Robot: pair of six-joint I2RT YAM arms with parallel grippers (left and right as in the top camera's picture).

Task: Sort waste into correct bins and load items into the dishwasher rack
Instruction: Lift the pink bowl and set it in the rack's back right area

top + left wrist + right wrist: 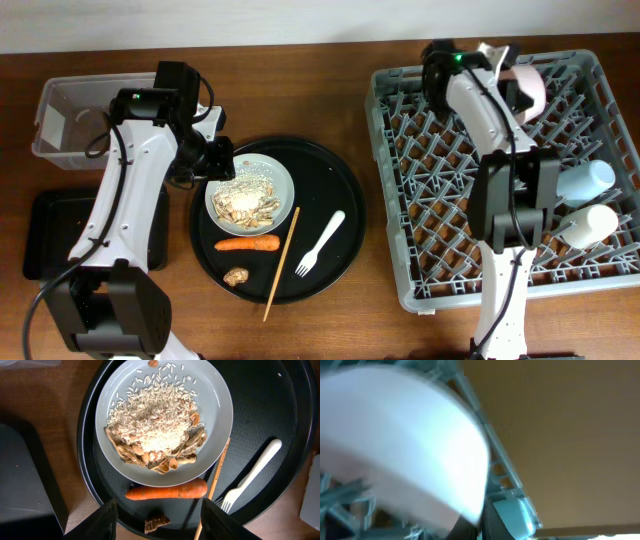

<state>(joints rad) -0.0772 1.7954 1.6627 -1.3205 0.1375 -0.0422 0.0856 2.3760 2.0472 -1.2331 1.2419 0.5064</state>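
Wooden table (330, 335) is carrying a half-done clear-up: blue cup (588, 180) and white cup (590, 222) are lying in the dishwasher rack (440, 225), where the right gripper (512, 88) is hovering at the pink bowl (535, 90), grip unclear. The left gripper (160, 510), jaws apart, is hanging above the rice-covered plate (215, 405); carrot (165, 492), brown lump (156, 523) and fork (252, 472) are awaiting sorting

Left hand (160, 522) hangs, jaws spread (pointing down); right hand (515, 90) stretched far forward, grip unclear

Wooden table (330, 335) — clear tub (42, 140), black tray (40, 245) (left), round tray (335, 180), grey rack (440, 255)
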